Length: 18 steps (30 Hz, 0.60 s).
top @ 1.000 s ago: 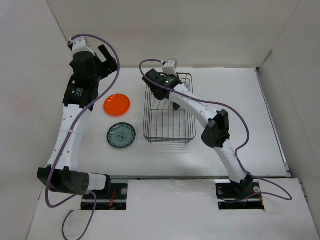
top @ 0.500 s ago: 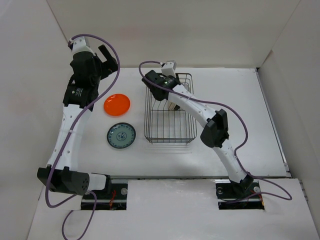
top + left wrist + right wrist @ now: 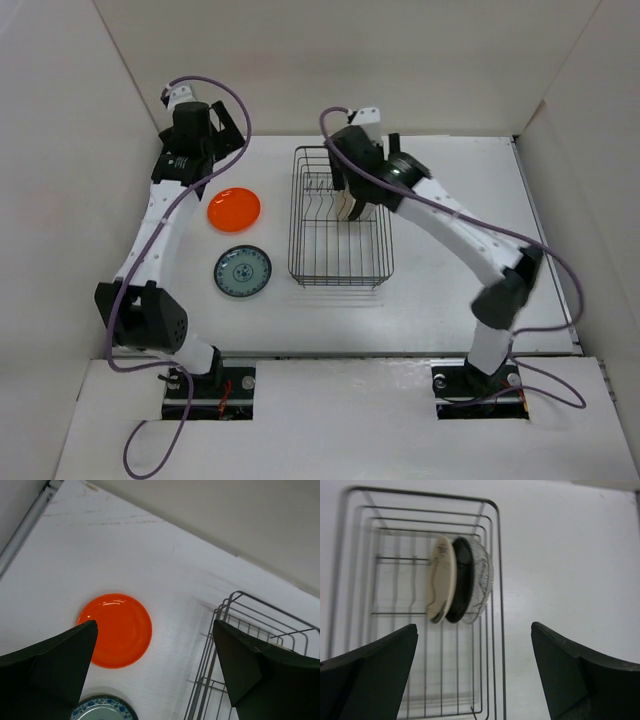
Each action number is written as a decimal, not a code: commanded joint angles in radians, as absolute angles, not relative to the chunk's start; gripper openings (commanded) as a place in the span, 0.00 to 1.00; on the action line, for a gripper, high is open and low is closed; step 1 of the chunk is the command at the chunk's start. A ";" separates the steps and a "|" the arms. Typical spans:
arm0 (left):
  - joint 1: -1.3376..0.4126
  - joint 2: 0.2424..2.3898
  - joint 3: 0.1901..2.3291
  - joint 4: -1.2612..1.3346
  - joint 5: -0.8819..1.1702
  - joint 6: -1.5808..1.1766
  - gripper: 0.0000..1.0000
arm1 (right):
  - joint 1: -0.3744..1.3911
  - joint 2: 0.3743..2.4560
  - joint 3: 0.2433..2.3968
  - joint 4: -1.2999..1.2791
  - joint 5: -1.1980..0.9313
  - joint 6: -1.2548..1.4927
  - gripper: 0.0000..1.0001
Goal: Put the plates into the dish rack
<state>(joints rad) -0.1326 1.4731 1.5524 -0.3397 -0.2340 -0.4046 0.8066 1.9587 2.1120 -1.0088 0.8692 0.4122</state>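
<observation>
nearest: blue-green plate [image 3: 242,272] flat on table [image 3: 450,270], left of dish rack [image 3: 335,250], apart from it. just beyond: orange plate [image 3: 116,630], also flat, near the blue-green one, not touching. both left to load.

inside the rack, toward its far half: beige plate [image 3: 441,577], black plate [image 3: 461,580], clear glass plate [image 3: 481,580], on edge, packed side by side. free slots on the beige plate's side.

farthest: left gripper [image 3: 154,627] high over the orange plate, fingers spread wide, nothing held. right gripper [image 3: 474,626] above the 3 loaded plates, also spread, nothing held.

likely step: picking up the orange plate with the left arm. to do well:
- come down at the plate's rim, not its middle.
- slip 1 finger under the lip and pinch the edge firmly; glossy, so probably slippery.
- lift clear of the blue-green plate.
- tilt upright before reaching the wires.
- feed into the next free slot beside the beige plate.
- keep the right arm out of the rack path to avoid a clash.
</observation>
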 commanded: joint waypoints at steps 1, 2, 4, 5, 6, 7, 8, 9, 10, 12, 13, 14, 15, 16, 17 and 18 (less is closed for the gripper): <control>-0.080 1.509 1.568 -0.362 -0.203 -0.440 1.00 | 0.830 1.635 1.896 -0.684 0.599 0.234 1.00; -0.049 1.509 1.543 -0.362 -0.093 -0.474 1.00 | 0.830 1.578 1.840 -0.636 0.521 0.215 1.00; 0.056 1.519 1.456 -0.339 0.029 -0.506 1.00 | 0.793 1.467 1.685 -0.493 0.280 0.171 1.00; 0.089 1.519 1.413 -0.321 0.082 -0.520 1.00 | 0.793 1.386 1.651 -0.464 0.228 0.170 1.00; 0.115 1.519 1.338 -0.289 0.157 -0.531 1.00 | 0.782 1.358 1.629 -0.448 0.178 0.155 1.00; 0.150 1.519 1.304 -0.273 0.187 -0.540 1.00 | 0.782 1.339 1.617 -0.448 0.169 0.155 1.00; 0.162 1.519 1.274 -0.255 0.214 -0.549 1.00 | 0.782 1.327 1.617 -0.448 0.169 0.141 1.00; 0.163 1.519 1.249 -0.242 0.250 -0.549 1.00 | 0.782 1.316 1.606 -0.448 0.169 0.130 1.00; 0.176 1.551 1.212 -0.224 0.264 -0.558 1.00 | 0.782 1.316 1.606 -0.448 0.158 0.130 1.00; 0.176 1.577 1.177 -0.215 0.264 -0.572 1.00 | 0.782 1.306 1.597 -0.448 0.143 0.130 1.00; 0.176 1.598 1.137 -0.178 0.264 -0.572 0.98 | 0.782 1.305 1.583 -0.437 0.117 0.130 1.00; 0.176 1.609 1.118 -0.166 0.273 -0.587 0.98 | 0.782 1.293 1.572 -0.428 0.101 0.130 1.00; 0.176 1.621 1.100 -0.149 0.273 -0.601 0.97 | 0.782 1.275 1.550 -0.408 0.088 0.130 1.00; 0.176 1.644 1.083 -0.114 0.287 -0.612 0.96 | 0.782 1.266 1.536 -0.396 0.062 0.130 1.00; 0.176 1.657 1.054 -0.098 0.287 -0.623 0.95 | 0.782 1.256 1.523 -0.387 0.052 0.130 1.00; 0.176 1.669 1.043 -0.078 0.299 -0.623 0.93 | 0.782 1.246 1.502 -0.377 0.052 0.130 1.00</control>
<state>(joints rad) 0.1749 1.6573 1.0794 -0.1856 0.2382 -0.5835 0.7849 1.2839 1.5269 -0.4671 0.1303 0.1497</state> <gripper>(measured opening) 0.939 0.995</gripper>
